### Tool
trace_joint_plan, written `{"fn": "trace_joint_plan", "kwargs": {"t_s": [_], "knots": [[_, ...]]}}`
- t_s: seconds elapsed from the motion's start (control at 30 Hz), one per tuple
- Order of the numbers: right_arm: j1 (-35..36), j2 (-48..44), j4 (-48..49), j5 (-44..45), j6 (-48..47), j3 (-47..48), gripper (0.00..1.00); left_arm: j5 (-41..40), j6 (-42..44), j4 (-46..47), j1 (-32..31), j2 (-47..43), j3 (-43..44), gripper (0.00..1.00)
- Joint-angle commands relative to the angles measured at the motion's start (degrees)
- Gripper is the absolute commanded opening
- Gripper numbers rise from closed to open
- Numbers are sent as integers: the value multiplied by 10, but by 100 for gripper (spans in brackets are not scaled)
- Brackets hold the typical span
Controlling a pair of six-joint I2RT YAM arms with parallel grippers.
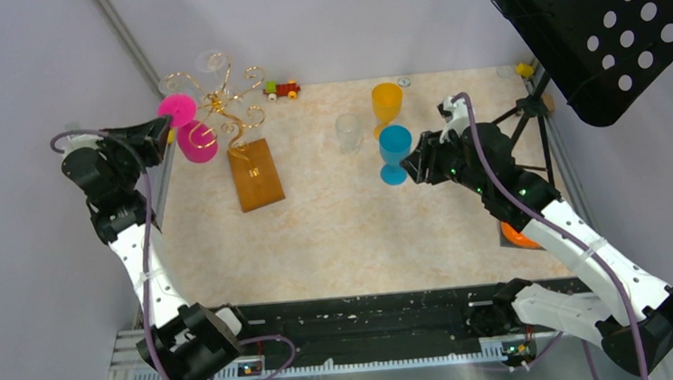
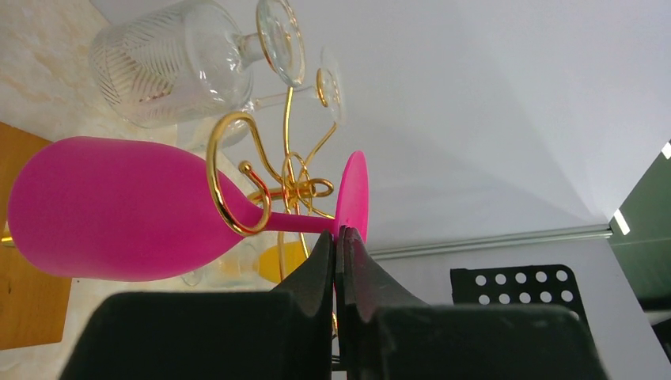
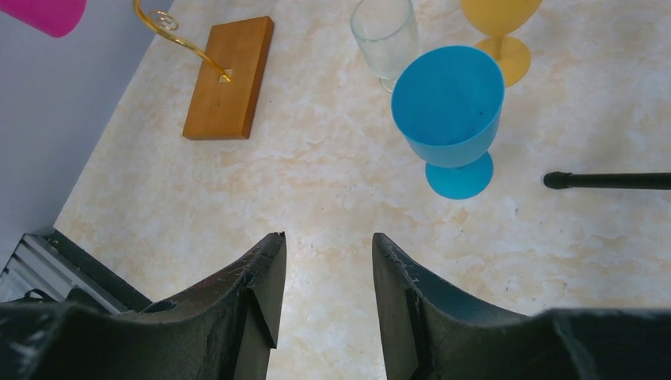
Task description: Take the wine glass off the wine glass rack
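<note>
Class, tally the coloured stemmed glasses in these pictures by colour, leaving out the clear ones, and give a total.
pink wine glass: 1
yellow goblet: 1
blue goblet: 1
Total: 3

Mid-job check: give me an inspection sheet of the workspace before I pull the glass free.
Surface: beige marbled table, nothing spilled seen.
Job's things: pink wine glass hangs by its stem in a curl of the gold wire rack on a wooden base.
Clutter: blue goblet, yellow goblet, clear tumbler, toy train; clear glass also on the rack.
Grippers: left gripper shut on the pink glass's foot; right gripper open, empty.
Cables: purple cables along both arms.
Surroundings: black perforated music stand, grey walls.
</note>
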Motion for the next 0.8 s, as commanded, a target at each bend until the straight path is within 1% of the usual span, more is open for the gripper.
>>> {"fn": "trace_joint_plan", "kwargs": {"t_s": [0.0,0.1,0.27,0.37,0.5,0.77], "knots": [[-2,-15,28,-16,9,-2,47,-3,31,-25,1,-47,16,0],[-2,-16,28,-21,14,-3,49,-24,57,-76,2,-73,20,0],[-2,-19,29,-25,22,-5,54,-85,106,-166,2,-119,38,0],[-2,-20,32,-31,28,-6,54,-116,128,-213,2,-142,50,0],[-2,-21,36,-42,38,-10,55,-135,141,-273,2,-161,72,0],[-2,-21,40,-64,46,-16,55,-143,142,-320,1,-170,202,0]]}}
